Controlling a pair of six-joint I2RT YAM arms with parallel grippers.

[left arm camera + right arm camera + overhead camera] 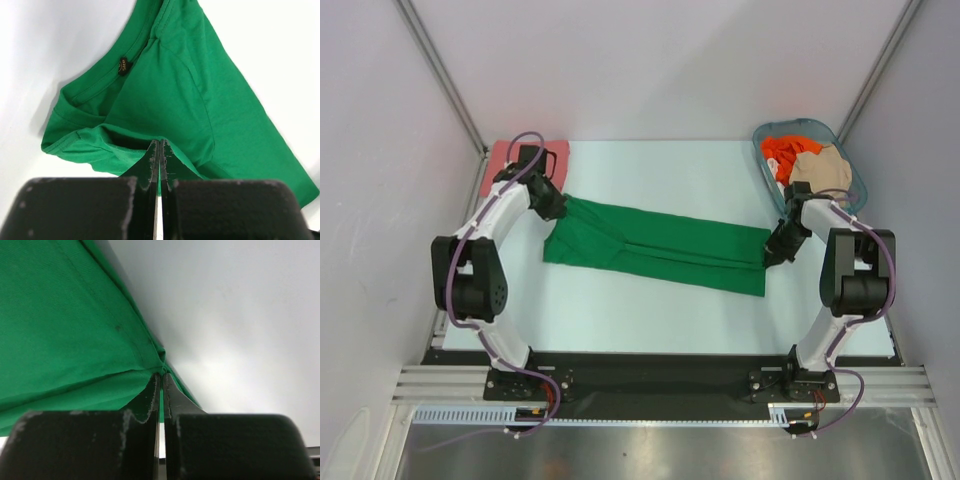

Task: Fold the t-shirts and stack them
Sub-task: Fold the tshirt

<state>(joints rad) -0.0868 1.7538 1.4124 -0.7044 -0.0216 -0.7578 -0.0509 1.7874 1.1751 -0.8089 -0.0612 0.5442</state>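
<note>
We find only one piece of writing, in the left wrist view; it is a small black label (123,65) sewn inside the collar (107,75) of the green t-shirt (200,100); on it we read the word "size" in pale yellow letters, turned sideways; a smaller mark beside this word is too tiny to read; in the other two views we cannot read any text.

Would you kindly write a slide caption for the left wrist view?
Left pincer shut above the folded green shirt at its collar end.
</note>
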